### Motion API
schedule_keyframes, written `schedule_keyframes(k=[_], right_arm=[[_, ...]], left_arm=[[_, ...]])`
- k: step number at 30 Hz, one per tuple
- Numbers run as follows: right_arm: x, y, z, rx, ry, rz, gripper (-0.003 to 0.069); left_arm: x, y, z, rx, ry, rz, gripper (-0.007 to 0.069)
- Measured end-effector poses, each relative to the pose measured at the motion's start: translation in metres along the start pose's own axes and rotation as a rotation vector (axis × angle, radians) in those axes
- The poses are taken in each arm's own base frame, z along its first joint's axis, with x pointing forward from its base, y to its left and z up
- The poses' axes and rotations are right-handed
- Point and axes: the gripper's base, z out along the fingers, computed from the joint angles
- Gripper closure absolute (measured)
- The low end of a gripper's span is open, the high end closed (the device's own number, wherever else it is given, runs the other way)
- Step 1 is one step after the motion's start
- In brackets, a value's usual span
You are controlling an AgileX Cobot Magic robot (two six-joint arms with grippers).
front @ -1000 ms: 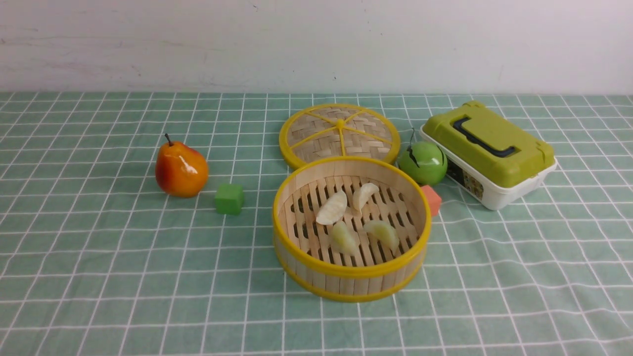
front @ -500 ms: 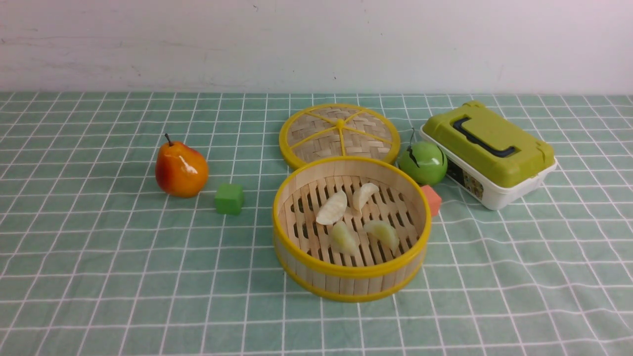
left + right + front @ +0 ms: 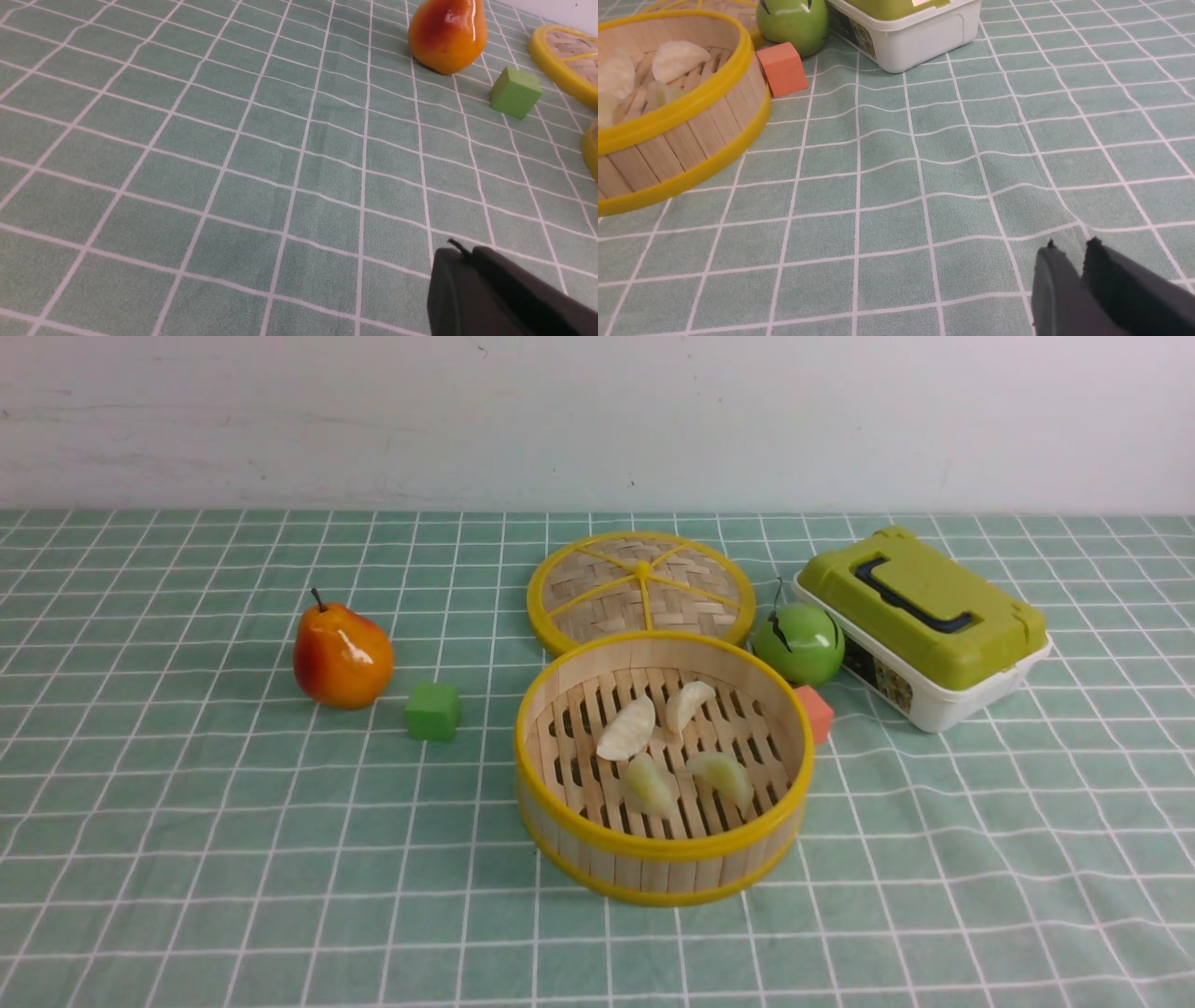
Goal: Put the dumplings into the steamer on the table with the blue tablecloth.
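The steamer (image 3: 665,873) stands on the cloth (image 3: 280,859) over the worktop, and all four dumplings lie inside it on the slats: two whitish (image 3: 626,728) toward the back, two pale green (image 3: 720,777) nearer the front. Just behind the steamer is the lid (image 3: 597,588), woven, with yellow spokes. To the steamer's right sits a small orange block (image 3: 814,713); beyond that, to the right and behind, come the green fruit (image 3: 800,644) and the white box (image 3: 924,625) with its green top and black handle. Left of the steamer are the green cube (image 3: 433,712) and, farther off, the red-orange pear (image 3: 343,655). The left hand (image 3: 460,247) has its fingers together. The right hand (image 3: 1069,247) has its fingertips slightly apart, holding nothing.
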Motion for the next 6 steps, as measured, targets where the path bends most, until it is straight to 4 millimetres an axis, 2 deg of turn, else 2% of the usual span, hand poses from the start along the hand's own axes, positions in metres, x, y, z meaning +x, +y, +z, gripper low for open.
schedule_keyframes(k=[6], right_arm=[[0.0, 0.0, 0.0, 0.0, 0.0, 0.0, 0.0561]], left_arm=[[0.0, 0.0, 0.0, 0.0, 0.0, 0.0, 0.0595]])
